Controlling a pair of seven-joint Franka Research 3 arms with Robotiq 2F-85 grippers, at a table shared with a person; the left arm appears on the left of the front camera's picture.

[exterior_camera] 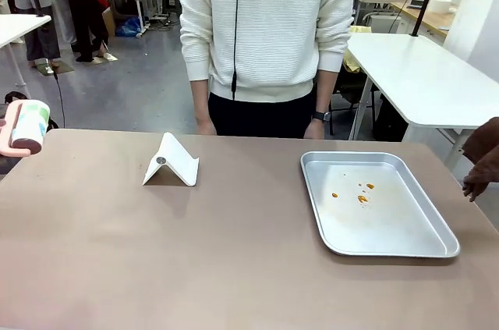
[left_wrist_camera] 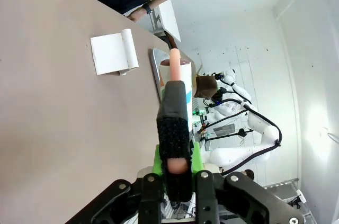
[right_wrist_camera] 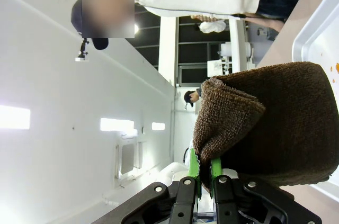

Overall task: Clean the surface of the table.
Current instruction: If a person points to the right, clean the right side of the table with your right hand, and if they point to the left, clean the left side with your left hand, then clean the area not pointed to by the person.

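Far L, front view: lint roller (exterior_camera: pixel 30 125), pink frame, white roll w/ green-blue print, hung at the far-L corner of the desk (exterior_camera: pixel 117 252), roll roughly upright w/ a slight tilt. In L wrist view the L tool (left_wrist_camera: pixel 176 163) was clamped on the roller's black-sleeved handle, green pads (left_wrist_camera: pixel 157 161) on both sides. The handle ran straight away from the cam, roll at the far end.

Desk: plain greyish-brown matte top, across the whole lower front view. Its long axis ran L-R across the pic, short axis from robot side to the far edge. In L wrist view the same top lay rolled over, running up the L side of the pic.

L of centre on the desk: white folded card (exterior_camera: pixel 171 161), standing tent-like, small dark dot on its L face. Behind the far edge, centre: person in white jumper (exterior_camera: pixel 269 26).

R of centre: silver tray (exterior_camera: pixel 390 228) flat on the desk, long axis near-to-far, a few orange spots (exterior_camera: pixel 362 199) inside. Beyond it, a white-topped table (exterior_camera: pixel 425 72).

Far R edge: brown cloth (exterior_camera: pixel 485 160), near the tray but apart from it. In R wrist view the R tool (right_wrist_camera: pixel 204 171) was clamped on that cloth's lower fold, w/ a tray corner at the pic's R edge.
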